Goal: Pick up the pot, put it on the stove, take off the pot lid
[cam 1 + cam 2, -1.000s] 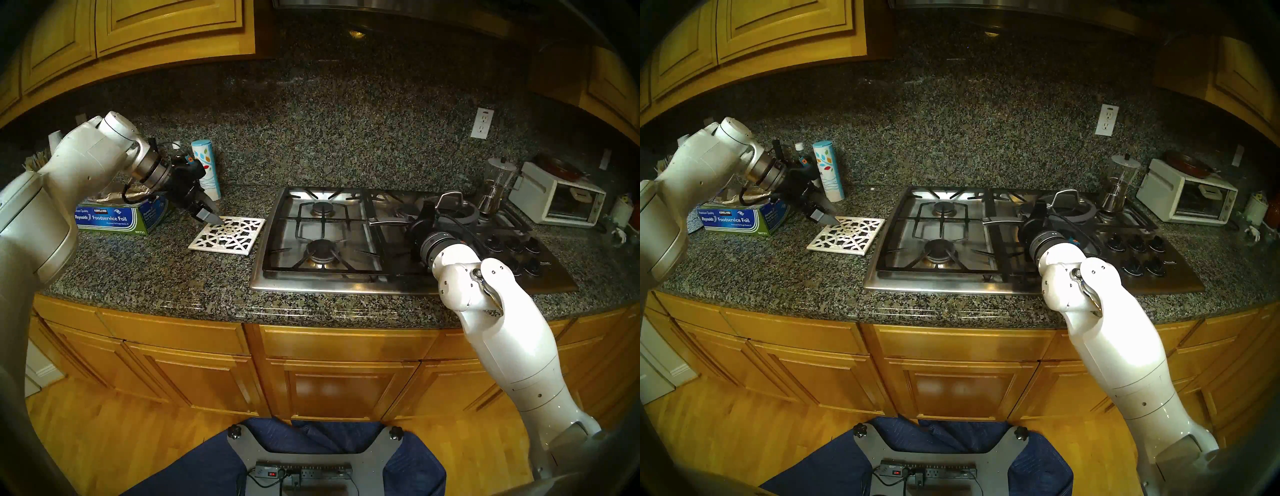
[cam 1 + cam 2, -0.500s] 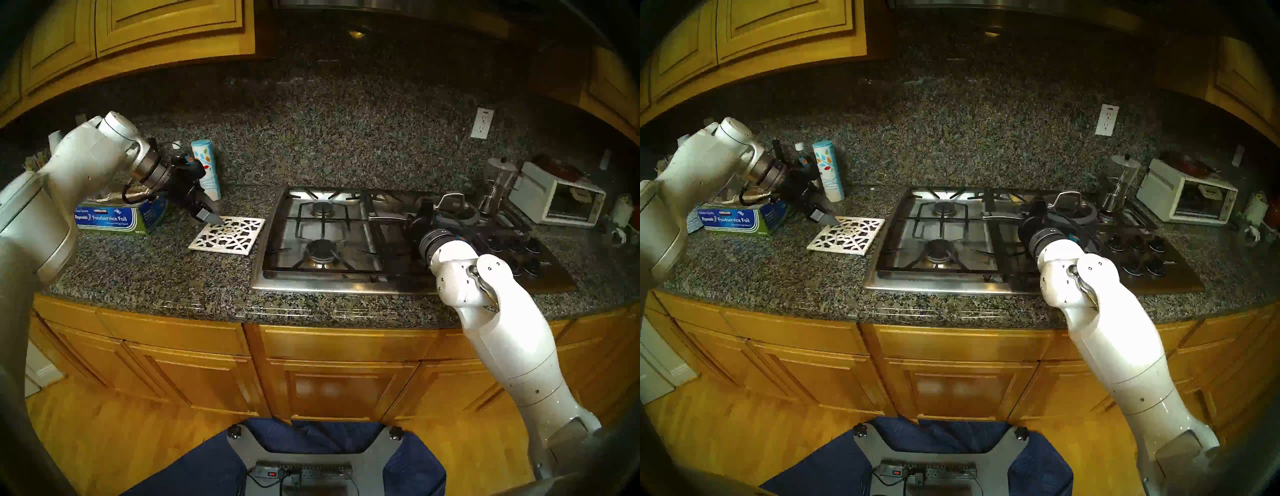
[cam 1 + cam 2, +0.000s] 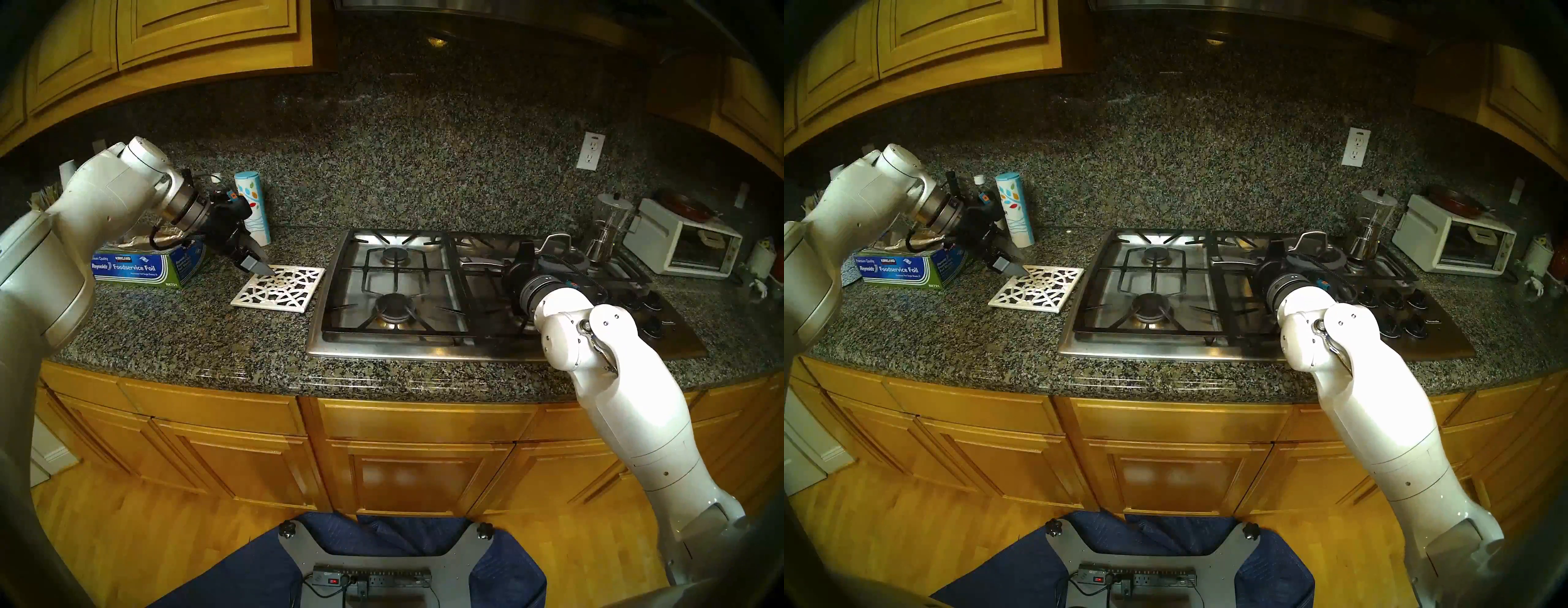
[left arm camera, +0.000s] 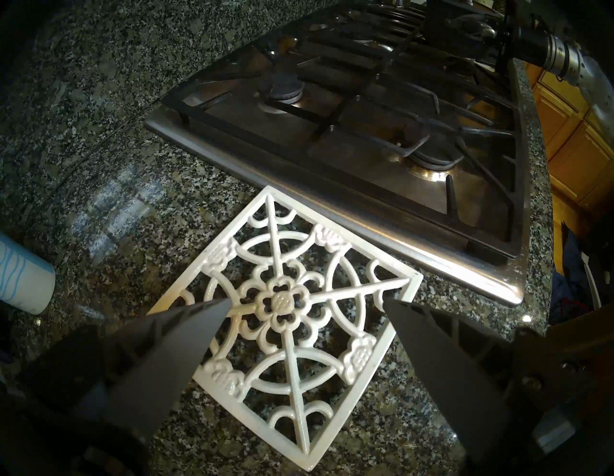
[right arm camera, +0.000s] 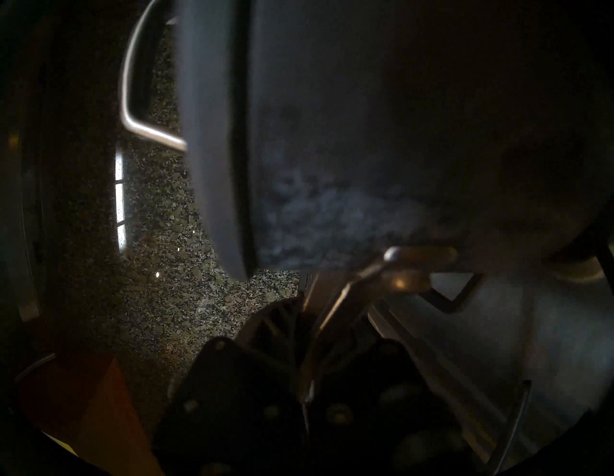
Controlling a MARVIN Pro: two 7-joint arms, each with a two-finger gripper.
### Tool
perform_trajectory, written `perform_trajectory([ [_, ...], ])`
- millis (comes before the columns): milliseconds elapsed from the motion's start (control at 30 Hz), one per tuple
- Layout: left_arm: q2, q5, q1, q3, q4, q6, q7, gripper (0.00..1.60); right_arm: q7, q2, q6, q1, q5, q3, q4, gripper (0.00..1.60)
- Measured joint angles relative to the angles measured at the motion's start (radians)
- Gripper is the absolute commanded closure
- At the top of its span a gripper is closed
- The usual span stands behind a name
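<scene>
At far left on the granite table (image 3: 178, 335), a blue box of foil (image 3: 140, 267) lies behind the robot's left arm, with a tall patterned canister (image 3: 253, 206) standing against the backsplash just beyond it. The left pincer (image 4: 304, 304) hangs released, its two dark fingers (image 4: 186, 335) spread wide above a white lattice trivet (image 3: 278, 288) that lies flat just beside the left edge of the stove (image 3: 326, 339). No part of the pincer can be seen touching the trivet.

Across the stainless cooktop, the two left burners stand bare under their black grates. Over the right half, the right pincer (image 5: 307, 335) is clenched on the steel handle of the pot (image 5: 382, 133), gripping it close to where the handle joins the pot's dark speckled wall. The wrist view is turned on its side and dim. From the head views the pot sits at the rear right burner, largely hidden by the wrist; whether its base rests on the grate cannot be told. The pot lid (image 3: 570, 260) is on the pot, its arched steel loop rising above the grey rim.

Further right, black knobs (image 3: 1395, 314) line the cooktop's front corner, a glass-and-steel coffee maker (image 3: 611, 229) stands at the rear, and a white toaster oven (image 3: 683, 242) closes the scene.
</scene>
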State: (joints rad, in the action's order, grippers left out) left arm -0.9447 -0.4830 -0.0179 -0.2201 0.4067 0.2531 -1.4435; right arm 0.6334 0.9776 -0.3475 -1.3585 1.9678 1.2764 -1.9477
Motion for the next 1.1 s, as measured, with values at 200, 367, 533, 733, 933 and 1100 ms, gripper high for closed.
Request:
perform_trajectory([
  [200, 0.001, 0.000, -0.001, 0.000, 0.002, 0.001, 0.001, 0.00, 0.032, -0.009, 0.010, 0.019, -0.013, -0.014, 0.000, 1.60],
  [367, 0.002, 0.000, -0.001, 0.000, 0.004, 0.001, 0.001, 0.00, 0.053, -0.010, 0.016, 0.035, -0.022, -0.023, -0.002, 1.60],
  [533, 0.003, 0.000, -0.002, 0.000, 0.006, 0.002, 0.002, 0.00, 0.069, -0.010, 0.019, 0.047, -0.027, -0.030, -0.005, 1.60],
  [733, 0.004, 0.000, -0.003, 0.000, 0.008, 0.003, 0.003, 0.00, 0.083, -0.010, 0.016, 0.059, -0.034, -0.035, -0.012, 1.60],
  [933, 0.006, 0.000, -0.004, -0.001, 0.011, 0.004, 0.005, 0.00, 0.086, -0.011, 0.001, 0.065, -0.050, -0.040, -0.029, 1.60],
  [1100, 0.006, 0.000, -0.005, -0.001, 0.013, 0.005, 0.006, 0.00, 0.086, -0.011, -0.009, 0.070, -0.063, -0.045, -0.044, 1.60],
])
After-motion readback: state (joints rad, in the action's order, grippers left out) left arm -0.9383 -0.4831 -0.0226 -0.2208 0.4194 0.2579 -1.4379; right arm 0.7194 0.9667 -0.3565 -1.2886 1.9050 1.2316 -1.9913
